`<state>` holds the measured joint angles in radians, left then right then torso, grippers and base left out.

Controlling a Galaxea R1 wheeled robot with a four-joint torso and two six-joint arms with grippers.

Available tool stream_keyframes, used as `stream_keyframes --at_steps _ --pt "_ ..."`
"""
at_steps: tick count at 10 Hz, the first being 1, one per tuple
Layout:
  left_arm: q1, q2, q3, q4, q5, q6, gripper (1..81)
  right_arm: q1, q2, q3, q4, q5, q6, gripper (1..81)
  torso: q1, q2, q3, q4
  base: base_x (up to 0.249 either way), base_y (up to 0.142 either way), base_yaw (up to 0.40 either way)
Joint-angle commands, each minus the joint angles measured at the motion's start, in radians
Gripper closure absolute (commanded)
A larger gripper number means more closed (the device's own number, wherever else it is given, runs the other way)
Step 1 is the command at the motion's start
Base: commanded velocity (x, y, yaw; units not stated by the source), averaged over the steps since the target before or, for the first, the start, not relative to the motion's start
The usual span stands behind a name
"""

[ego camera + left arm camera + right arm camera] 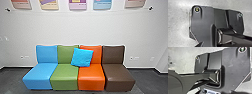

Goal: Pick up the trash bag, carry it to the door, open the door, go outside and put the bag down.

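Observation:
My left wrist camera looks down on the robot's own dark plate and jointed bar, with grey floor around them. Much the same parts of the robot fill the middle of the right wrist view, again over grey floor. How either gripper stands cannot be made out from these frames.
A row of joined seats in blue, green, orange and brown stands against a white wall ahead. A bright blue cushion leans on it. Several coloured posters hang above. Dark floor lies at both sides.

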<state>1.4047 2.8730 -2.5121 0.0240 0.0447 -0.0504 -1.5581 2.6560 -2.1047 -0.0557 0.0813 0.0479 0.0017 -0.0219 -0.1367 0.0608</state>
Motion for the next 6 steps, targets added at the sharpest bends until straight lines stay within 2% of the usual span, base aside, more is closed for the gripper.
stream_keyframes --at_steps 1,3,4,5,6 --pt "-0.049 -0.127 0.151 0.001 0.057 -0.002 1.0 0.058 -0.132 0.189 0.014 -0.055 0.009 1.0 0.0 0.0 0.0 0.0 0.0 0.0 0.0" --pt "-0.059 -0.199 0.239 -0.004 0.055 -0.002 1.0 0.112 -0.21 0.275 0.066 -0.064 0.012 1.0 0.0 0.0 0.0 0.0 0.0 0.0 0.0" --pt "-0.065 -0.22 0.26 -0.006 0.055 -0.003 1.0 0.147 -0.248 0.314 0.079 -0.071 0.013 1.0 0.064 -0.1 -0.039 0.0 0.0 0.0 0.0" --pt "-0.071 -0.243 0.28 -0.009 0.057 -0.005 1.0 0.178 -0.288 0.356 0.095 -0.071 0.013 1.0 0.066 -0.103 -0.094 -0.023 0.0 0.0 0.0" --pt "-0.078 -0.265 0.298 -0.021 0.058 -0.005 1.0 0.221 -0.331 0.402 0.105 -0.087 0.013 1.0 0.074 -0.116 -0.104 -0.026 0.0 0.0 0.0"
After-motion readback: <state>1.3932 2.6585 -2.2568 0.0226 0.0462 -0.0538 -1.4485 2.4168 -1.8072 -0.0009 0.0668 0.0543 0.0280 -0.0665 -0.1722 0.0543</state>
